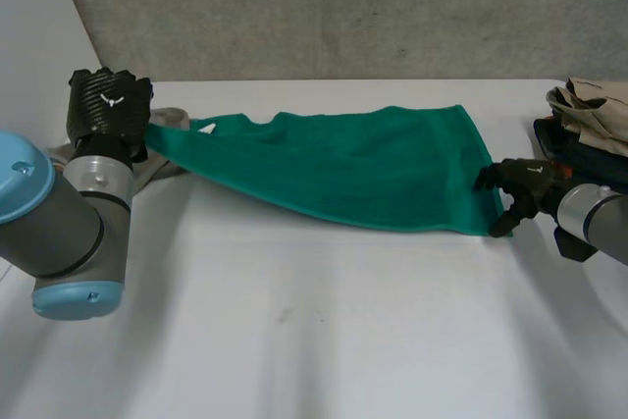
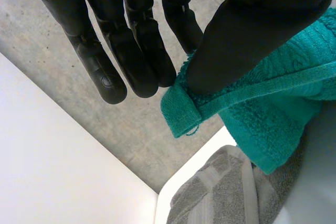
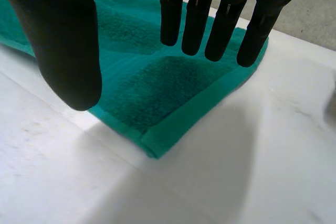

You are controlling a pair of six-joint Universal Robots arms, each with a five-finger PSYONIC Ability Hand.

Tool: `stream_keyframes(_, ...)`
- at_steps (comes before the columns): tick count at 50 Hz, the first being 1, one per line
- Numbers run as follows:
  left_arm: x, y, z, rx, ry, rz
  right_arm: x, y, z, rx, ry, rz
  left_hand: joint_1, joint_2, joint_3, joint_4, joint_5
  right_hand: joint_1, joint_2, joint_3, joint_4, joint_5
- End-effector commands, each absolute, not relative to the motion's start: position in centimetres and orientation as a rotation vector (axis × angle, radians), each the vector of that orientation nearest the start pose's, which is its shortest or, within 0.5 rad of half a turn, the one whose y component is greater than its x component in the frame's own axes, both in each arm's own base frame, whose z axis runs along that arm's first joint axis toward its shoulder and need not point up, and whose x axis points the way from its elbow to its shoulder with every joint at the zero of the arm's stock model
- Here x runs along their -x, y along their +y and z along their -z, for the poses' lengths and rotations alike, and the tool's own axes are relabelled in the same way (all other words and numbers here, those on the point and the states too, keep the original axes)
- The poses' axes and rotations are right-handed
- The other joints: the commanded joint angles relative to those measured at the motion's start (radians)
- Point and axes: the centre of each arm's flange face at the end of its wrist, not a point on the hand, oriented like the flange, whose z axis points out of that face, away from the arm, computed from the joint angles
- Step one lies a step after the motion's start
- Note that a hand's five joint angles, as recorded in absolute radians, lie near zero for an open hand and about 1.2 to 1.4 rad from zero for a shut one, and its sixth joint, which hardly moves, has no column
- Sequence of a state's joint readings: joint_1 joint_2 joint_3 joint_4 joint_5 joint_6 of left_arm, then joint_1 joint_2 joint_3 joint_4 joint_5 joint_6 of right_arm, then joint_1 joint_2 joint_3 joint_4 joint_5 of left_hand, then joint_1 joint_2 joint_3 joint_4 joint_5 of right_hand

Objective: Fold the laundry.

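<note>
A green towel [image 1: 363, 169] lies stretched across the white table [image 1: 294, 331] between my two hands. My left hand [image 1: 106, 105] holds the towel's left end raised off the table. In the left wrist view the thumb [image 2: 252, 30] pinches a hemmed corner of the green towel [image 2: 273, 114] against the fingers. My right hand [image 1: 518, 188] is at the towel's right edge, near its front corner. In the right wrist view this hand [image 3: 63, 40] hovers open over the green towel [image 3: 157, 87], fingers straight and thumb apart. The corner below it lies flat on the table.
A grey towel [image 1: 167, 159] lies on the table below my left hand, seen also as grey striped cloth [image 2: 226, 192] in the left wrist view. A pile of beige and dark clothes [image 1: 589, 120] sits at the table's far right, behind my right arm.
</note>
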State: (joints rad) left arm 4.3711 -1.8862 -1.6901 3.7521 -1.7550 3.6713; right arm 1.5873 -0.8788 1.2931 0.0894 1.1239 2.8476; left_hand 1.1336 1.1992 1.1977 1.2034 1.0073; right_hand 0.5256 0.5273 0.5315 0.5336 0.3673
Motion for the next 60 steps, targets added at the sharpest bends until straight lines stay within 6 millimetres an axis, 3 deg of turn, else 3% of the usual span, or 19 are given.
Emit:
stream_keyframes(1, 23.4, -31.2, -22.4, -0.605, 1.776, 2.192, -17.7, -38.7, -12.8, 0.786, 2.404, 1.537, 0.263, 0.197, 0.199, 0.193, 0.214, 0.097, 0.095, 0.091, 0.089, 0.08)
stream_keyframes(10, 23.4, -31.3, -22.4, -0.605, 1.776, 2.192, -18.6, -38.4, -11.6, 0.915, 2.422, 1.54, 0.263, 0.197, 0.199, 0.193, 0.214, 0.091, 0.089, 0.085, 0.083, 0.074)
stream_keyframes(16, 23.4, -31.2, -22.3, -0.607, 1.778, 2.191, -18.7, -38.7, -11.2, 0.924, 2.421, 1.541, 0.263, 0.197, 0.199, 0.193, 0.214, 0.126, 0.124, 0.12, 0.118, 0.11)
stream_keyframes(23, 23.5, -31.1, -22.2, -0.61, 1.781, 2.189, -19.0, -39.2, -11.6, 0.928, 2.398, 1.57, 0.263, 0.197, 0.199, 0.193, 0.214, 0.334, 0.333, 0.328, 0.326, 0.318)
stream_keyframes(39, 23.4, -31.1, -22.0, -0.593, 1.806, 2.198, -19.4, -40.4, -11.2, 0.939, 2.381, 1.599, 0.263, 0.197, 0.199, 0.193, 0.214, 0.419, 0.418, 0.414, 0.411, 0.403)
stream_keyframes(41, 23.4, -31.1, -22.1, -0.592, 1.805, 2.201, -19.4, -40.6, -11.2, 0.939, 2.378, 1.607, 0.263, 0.197, 0.199, 0.193, 0.214, 0.516, 0.514, 0.51, 0.508, 0.5)
stream_keyframes(44, 23.4, -31.1, -22.1, -0.594, 1.807, 2.197, -19.4, -40.8, -11.7, 0.945, 2.367, 1.631, 0.263, 0.197, 0.199, 0.193, 0.214, 0.869, 0.868, 0.864, 0.861, 0.853)
stream_keyframes(47, 23.4, -31.0, -22.0, -0.6, 1.816, 2.189, -19.5, -40.9, -13.0, 0.952, 2.345, 1.672, 0.263, 0.197, 0.199, 0.193, 0.214, 0.871, 0.869, 0.865, 0.863, 0.854)
stream_keyframes(52, 23.1, -30.2, -21.6, -0.651, 1.879, 2.105, -19.2, -39.1, -17.6, 1.016, 2.306, 1.768, 0.263, 0.197, 0.199, 0.193, 0.214, 0.871, 0.869, 0.865, 0.863, 0.854)
stream_keyframes(55, 22.7, -29.2, -21.2, -0.689, 1.938, 2.034, -18.7, -37.5, -19.0, 1.1, 2.33, 1.776, 0.263, 0.197, 0.199, 0.193, 0.214, 0.871, 0.869, 0.865, 0.863, 0.854)
stream_keyframes(59, 21.4, -26.9, -21.3, -0.759, 2.031, 1.881, -16.4, -34.3, -19.7, 1.298, 2.527, 1.629, 0.263, 0.197, 0.199, 0.193, 0.214, 0.871, 0.869, 0.865, 0.863, 0.854)
stream_keyframes(60, 20.9, -25.9, -21.1, -0.806, 2.06, 1.8, -15.4, -32.7, -19.6, 1.417, 2.629, 1.504, 0.263, 0.197, 0.199, 0.193, 0.214, 0.871, 0.869, 0.865, 0.863, 0.854)
